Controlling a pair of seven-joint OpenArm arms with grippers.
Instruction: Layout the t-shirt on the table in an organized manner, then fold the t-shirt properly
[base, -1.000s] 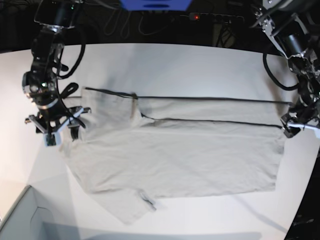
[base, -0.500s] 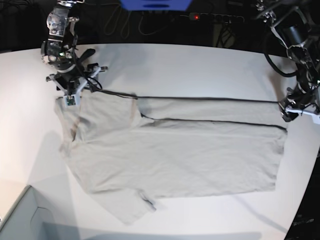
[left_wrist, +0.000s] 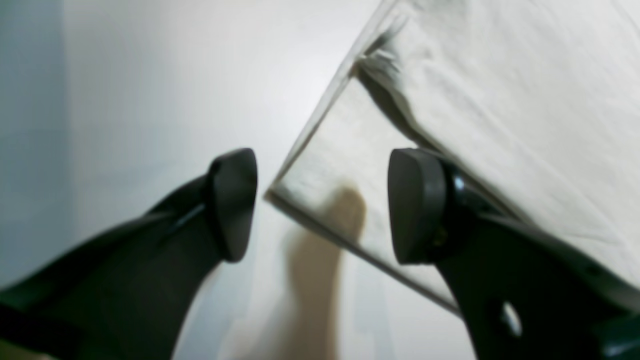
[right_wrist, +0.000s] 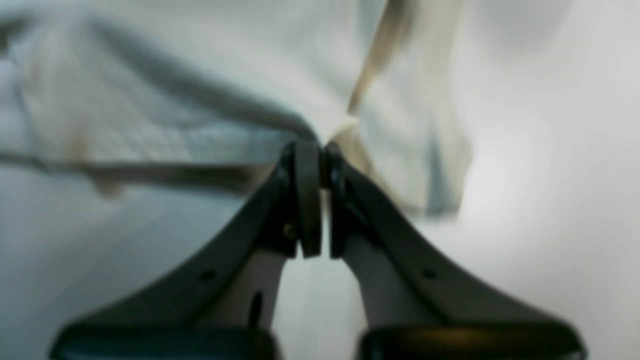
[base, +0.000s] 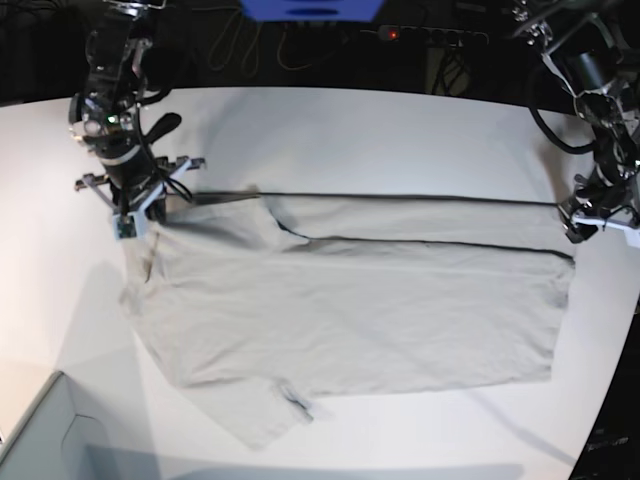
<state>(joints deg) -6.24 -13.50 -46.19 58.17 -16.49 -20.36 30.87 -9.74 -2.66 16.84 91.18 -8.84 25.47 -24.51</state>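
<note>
The shirt (base: 350, 310) is lying spread across the table (base: 400, 130), its long axis running side to side in the base view, with a strip along its far edge folded over so that two dark lines are running along that side. One sleeve is sticking out toward the near edge of the table.

The right gripper (right_wrist: 314, 200) is sitting at the shirt's far corner on the base view's left (base: 135, 205). Its jaws are pressing together, and in the right wrist view a pinch of cloth (right_wrist: 340, 125) is bunching up right at the tips, so it is gripping the shirt there. The fabric is pulling into a ridge that is running away to the left of the tips, and a looser flap is hanging off to their right. The view is blurred, so finer detail in the cloth is not showing.

The left gripper (left_wrist: 320, 205) is standing at the opposite end of the shirt, on the base view's right (base: 600, 215). Its jaws are standing apart, holding nothing. In the left wrist view, the corner of the shirt's hem (left_wrist: 280, 192) is lying between the two fingers, nearer the left one, with the folded layer rising beyond and to the right. Bare table is showing to the left of the left finger (left_wrist: 232, 200).
</note>
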